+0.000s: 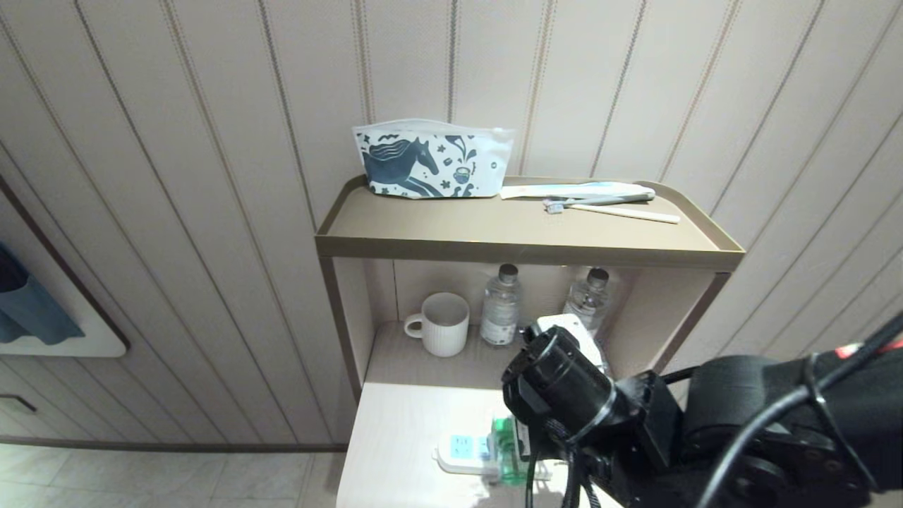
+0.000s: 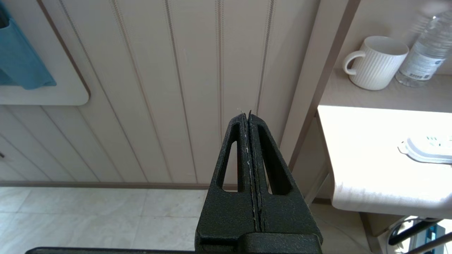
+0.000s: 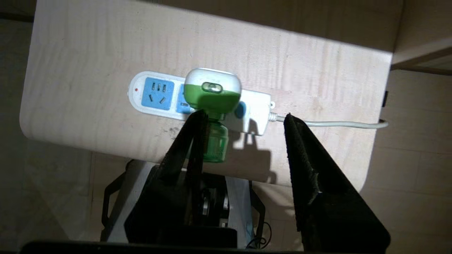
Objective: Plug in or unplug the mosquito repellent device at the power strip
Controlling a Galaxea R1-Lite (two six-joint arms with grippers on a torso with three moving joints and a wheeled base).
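Note:
The mosquito repellent device (image 3: 212,95), white and green with a green bottle below, sits on the power strip (image 3: 155,93) near the middle of its light-blue sockets. The strip lies on the pale table (image 3: 88,60), its cord (image 3: 339,124) running off to one side. My right gripper (image 3: 243,114) hovers over it, open and holding nothing. One finger (image 3: 192,137) is right beside the bottle and the other finger (image 3: 300,148) stands well apart over the cord end. In the head view my right arm (image 1: 564,395) covers part of the device (image 1: 504,441). My left gripper (image 2: 247,113) is shut and parked off the table's side.
A white mug (image 1: 441,323) and two clear water bottles (image 1: 501,305) stand in the niche behind the table. On the upper shelf (image 1: 522,247) lie a horse-print pouch (image 1: 430,159) and toothbrushes (image 1: 607,201). The table's front edge is close to the strip.

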